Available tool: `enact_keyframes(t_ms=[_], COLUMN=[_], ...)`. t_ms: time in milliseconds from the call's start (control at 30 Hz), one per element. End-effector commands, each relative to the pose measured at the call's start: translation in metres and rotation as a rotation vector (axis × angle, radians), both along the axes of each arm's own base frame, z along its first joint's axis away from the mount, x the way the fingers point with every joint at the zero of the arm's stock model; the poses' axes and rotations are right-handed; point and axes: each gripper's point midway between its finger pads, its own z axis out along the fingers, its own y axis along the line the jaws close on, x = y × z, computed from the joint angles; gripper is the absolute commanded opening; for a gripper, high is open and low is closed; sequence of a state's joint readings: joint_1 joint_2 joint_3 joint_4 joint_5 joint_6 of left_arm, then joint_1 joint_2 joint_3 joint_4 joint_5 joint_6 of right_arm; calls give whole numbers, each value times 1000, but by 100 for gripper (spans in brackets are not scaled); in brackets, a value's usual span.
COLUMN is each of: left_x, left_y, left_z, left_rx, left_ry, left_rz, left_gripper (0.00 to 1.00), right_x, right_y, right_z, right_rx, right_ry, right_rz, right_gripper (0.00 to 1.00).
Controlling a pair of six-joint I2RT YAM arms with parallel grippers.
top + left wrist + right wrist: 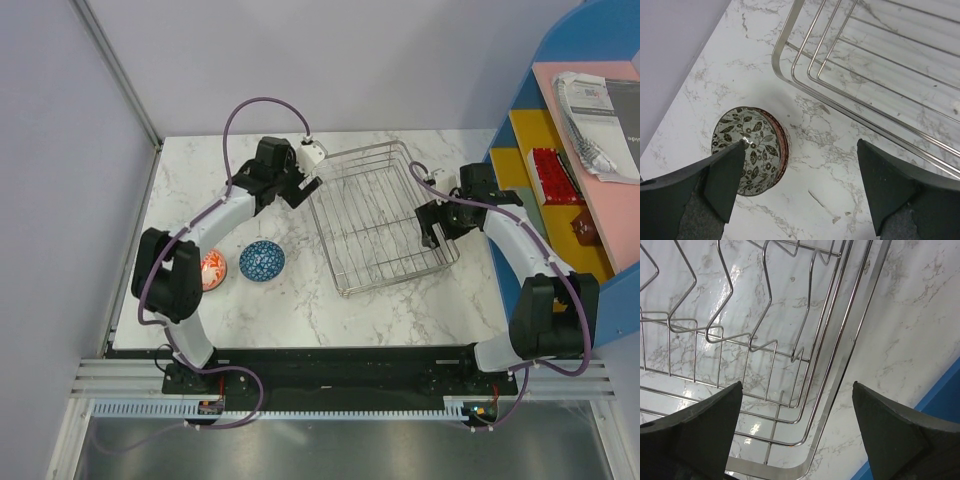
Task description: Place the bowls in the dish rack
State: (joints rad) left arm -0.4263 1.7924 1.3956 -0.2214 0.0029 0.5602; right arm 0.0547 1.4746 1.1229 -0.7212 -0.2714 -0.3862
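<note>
Bowls sit outside the dish rack on a white marble surface: an orange-red bowl and a blue bowl just beside each other near the left arm, and a leaf-patterned bowl by the rack's corner, under one finger of the left claw, which is spread wide. The right claw, equally wide, hangs over the rack's rim. Pale walls enclose the surface; a blue shelf stands at right.

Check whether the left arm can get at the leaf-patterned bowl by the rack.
Probably yes: the left gripper hangs open right above the leaf-patterned bowl, and the dish rack stands apart from it, leaving the way free.
</note>
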Motion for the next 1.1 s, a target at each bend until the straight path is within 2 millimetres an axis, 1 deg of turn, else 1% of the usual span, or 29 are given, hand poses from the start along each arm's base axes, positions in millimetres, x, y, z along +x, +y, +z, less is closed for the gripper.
enact_keyframes(t_ms=[0,33,67,100,167,200,300,400,433,533,567,600,633,667,700,733,767,800,867,900,933,967,1000,1033,1067], left_x=[-22,-25,-27,-28,-29,-29,-27,-26,-26,-23,-22,-20,-18,-16,-14,-13,-12,-11,-9,-5,-4,-3,1,3,4], left_y=[-10,-9,-9,-7,-5,-2,5,9,10,11,11,13,13,13,13,12,10,5,-3,-6,-9,-13,-17,-19,-21], left_z=[33,34,39,40,38,37,29,19,14,7,7,5,3,3,2,2,-3,-4,-12,-9,-10,-15,-11,-11,-16], left_rx=[-107,-111,-118,-118,-118,-102,-74,-51,-42,-28,-25,-13,-8,-3,-1,-3,-1,-12,-28,-38,-45,-50,-61,-64,-60], left_ry=[1,6,-2,-3,0,-2,2,14,21,29,27,25,25,20,19,18,29,34,59,55,58,73,66,66,76], left_rz=[18,23,26,39,45,67,97,113,117,124,129,136,138,139,141,140,135,116,92,85,75,59,50,44,44], left_gripper=[100,100,100,100,100,100,100,100,100,100,100,100,100,100,100,100,100,100,100,100,100,100,100,100,100], right_x=[14,13,9,5,-4,-7,-22,-36,-44,-56,-55,-53,-44,-34,-27,-13,-5,3,18,26,34,40,52,58,63], right_y=[11,14,19,26,34,41,51,58,62,68,67,64,61,48,42,38,27,26,23,23,26,24,25,23,22], right_z=[21,23,25,27,31,34,37,41,42,44,44,43,47,46,48,54,54,59,55,59,52,50,48,45,43], right_rx=[75,90,111,147,183,217,258,285,301,308,296,274,250,178,148,120,65,56,43,47,47,41,36,27,20], right_ry=[-57,-55,-43,-32,1,10,52,79,94,113,103,92,36,-3,-37,-102,-134,-157,-154,-166,-157,-158,-179,-187,-195], right_rz=[-80,-75,-60,-31,-4,23,58,89,110,144,141,125,109,42,19,-2,-45,-56,-96,-106,-111,-137,-148,-163,-174], right_gripper=[98,98,98,98,98,98,98,98,98,98,98,98,98,98,98,98,98,98,98,98,98,98,98,98,98])
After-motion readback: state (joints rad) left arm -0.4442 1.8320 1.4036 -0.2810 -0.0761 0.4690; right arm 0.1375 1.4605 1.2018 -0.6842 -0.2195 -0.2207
